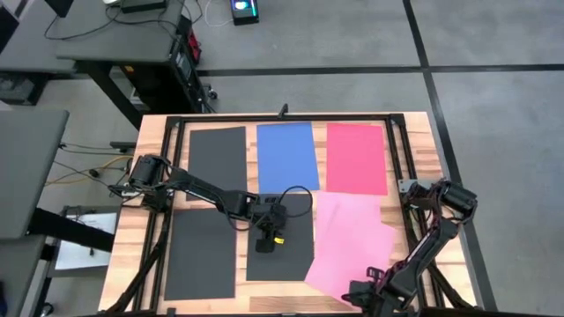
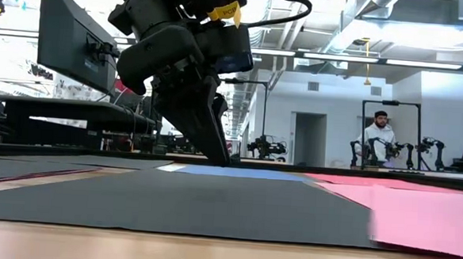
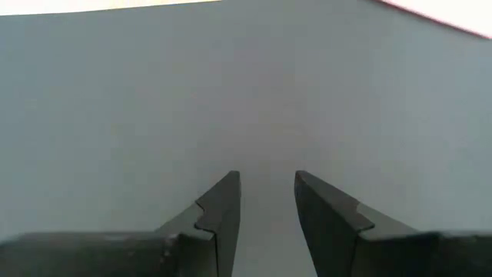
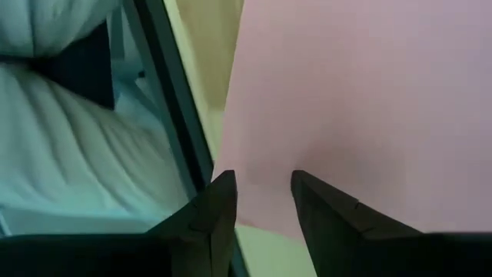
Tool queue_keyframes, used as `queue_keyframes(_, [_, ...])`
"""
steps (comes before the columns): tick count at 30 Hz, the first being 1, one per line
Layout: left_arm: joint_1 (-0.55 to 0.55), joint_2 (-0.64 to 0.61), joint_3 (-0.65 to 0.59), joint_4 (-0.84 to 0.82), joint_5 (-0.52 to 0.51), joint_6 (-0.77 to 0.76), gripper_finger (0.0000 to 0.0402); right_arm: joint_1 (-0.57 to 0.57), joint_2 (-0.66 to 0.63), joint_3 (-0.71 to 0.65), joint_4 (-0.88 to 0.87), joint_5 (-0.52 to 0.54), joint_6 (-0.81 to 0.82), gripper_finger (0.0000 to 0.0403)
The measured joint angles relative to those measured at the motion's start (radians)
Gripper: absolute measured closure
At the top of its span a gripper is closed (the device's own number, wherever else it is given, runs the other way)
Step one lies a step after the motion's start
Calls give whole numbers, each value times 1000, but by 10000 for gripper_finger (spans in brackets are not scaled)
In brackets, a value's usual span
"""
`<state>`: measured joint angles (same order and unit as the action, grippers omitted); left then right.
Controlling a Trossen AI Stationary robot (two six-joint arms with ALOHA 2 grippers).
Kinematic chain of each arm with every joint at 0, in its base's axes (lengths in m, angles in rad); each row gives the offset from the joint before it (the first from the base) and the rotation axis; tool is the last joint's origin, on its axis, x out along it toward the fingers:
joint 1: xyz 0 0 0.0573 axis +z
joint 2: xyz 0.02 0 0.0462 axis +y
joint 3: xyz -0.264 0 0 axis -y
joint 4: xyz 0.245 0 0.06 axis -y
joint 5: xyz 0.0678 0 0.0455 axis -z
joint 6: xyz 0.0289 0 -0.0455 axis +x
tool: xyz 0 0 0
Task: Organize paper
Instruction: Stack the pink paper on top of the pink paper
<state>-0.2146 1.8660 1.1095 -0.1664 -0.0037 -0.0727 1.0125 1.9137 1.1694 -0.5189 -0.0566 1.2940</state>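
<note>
- The left hand points down onto the middle dark grey sheet in the near row; its fingers stand a little apart with nothing between them, tips at or just above the paper.
- The right hand sits at the near edge of the pink sheet; its fingers are likewise slightly apart, and the wrist view shows that edge lying just beyond the tips, not clamped.
- The pink sheet lies skewed, its far corner overlapping the red sheet and its side just beside or over the dark grey one.
- Farther out, a blue sheet and two more dark sheets lie flat and square on the surface.
- The paper looks light, thin and limp; it likely slides easily on the wood and bends if lifted by one corner.
- Flat on the surface it offers no grip from above; pressing down and dragging, or pinching an edge that overhangs, seems the best hold.
</note>
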Motion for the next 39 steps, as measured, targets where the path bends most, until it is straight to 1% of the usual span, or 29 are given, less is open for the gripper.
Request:
queue_keyframes(3, [0, 0, 0, 0, 0, 0, 292, 7, -8, -2, -4, -31, 27, 280])
queue_keyframes(5, [0, 0, 0, 0, 0, 0, 292, 7, -28, -6, -12, -12, 44, 280])
queue_keyframes(7, [0, 0, 0, 0, 0, 0, 292, 9, -64, -10, -24, 83, 45, 280])
queue_keyframes(9, [0, 0, 0, 0, 0, 0, 292, 10, -117, -5, -29, 208, 47, 280])
queue_keyframes(11, [0, 0, 0, 0, 0, 0, 292, 10, -160, -3, -107, 340, 115, 280])
queue_keyframes(13, [0, 0, 0, 0, 0, 0, 292, 7, -189, -5, -258, 451, 283, 280])
queue_keyframes(14, [0, 0, 0, 0, 0, 0, 292, 1, -200, -6, -333, 484, 394, 280])
queue_keyframes(15, [0, 0, 0, 0, 0, 0, 292, -7, -210, -6, -402, 493, 485, 280])
queue_keyframes(17, [0, 0, 0, 0, 0, 0, 292, -31, -218, -5, -523, 461, 542, 278])
queue_keyframes(21, [0, 0, 0, 1, 0, 1, 292, -89, -202, -25, -678, 364, 544, 256])
queue_keyframes(25, [0, 0, 0, 0, 0, 1, 292, -151, -194, -50, -711, 260, 471, 215])
queue_keyframes(27, [0, 0, 0, 0, 0, 1, 292, -170, -194, -51, -696, 237, 463, 191])
queue_keyframes(31, [0, 0, 0, 0, 0, 5, 292, -160, -200, -50, -596, 234, 462, 155])
queue_keyframes(35, [-7, 0, 0, 0, 0, 8, 292, -108, -211, -62, -618, 239, 538, 148])
queue_keyframes(37, [-9, 0, 0, 0, 0, 8, 292, -74, -262, -113, -616, 262, 624, 147])
queue_keyframes(39, [-10, 1, 0, 4, 0, 8, 292, -35, -347, -191, -551, 325, 723, 147])
